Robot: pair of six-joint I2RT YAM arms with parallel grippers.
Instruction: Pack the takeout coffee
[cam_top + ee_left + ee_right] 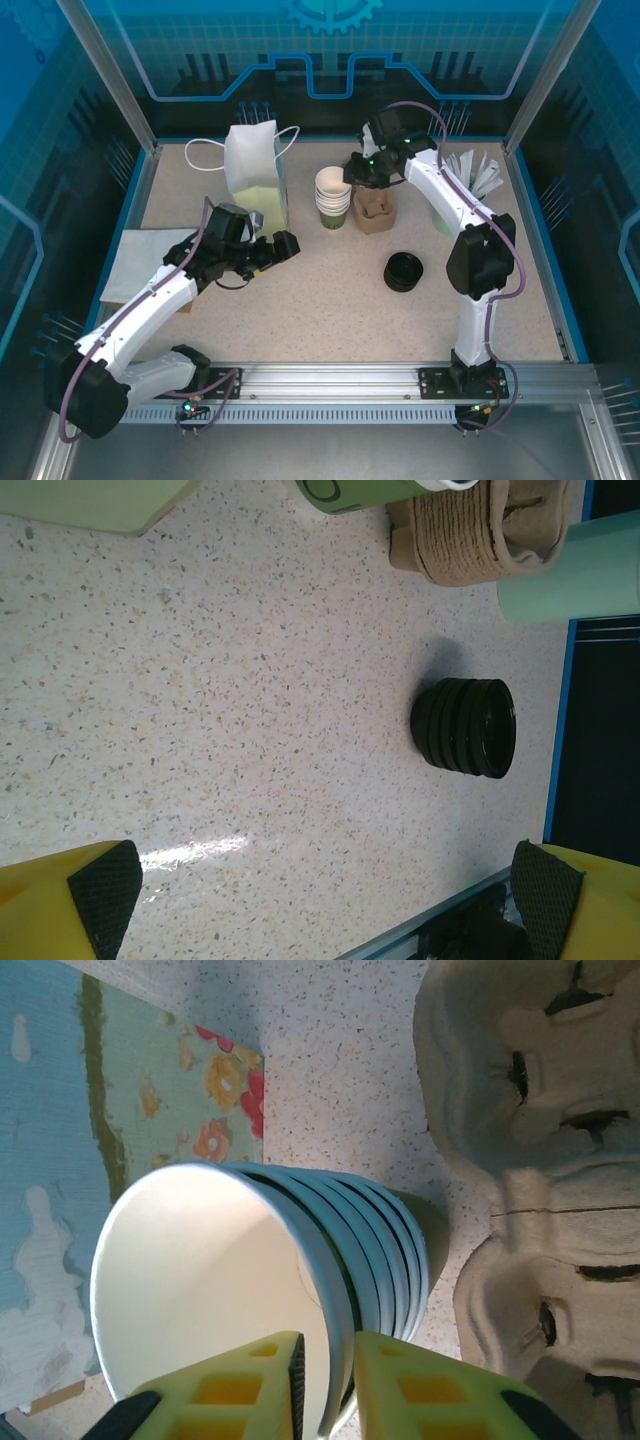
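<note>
Right gripper (330, 1355) clamps the rim of the topmost nested white paper cup (200, 1290); left gripper (325, 900) jaws stand wide open.

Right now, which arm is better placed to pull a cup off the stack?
Right. The right gripper pinches the wall of the top cup in the stack, one finger inside, one outside. The left gripper hangs open by the paper bag, away from the cups.
</note>
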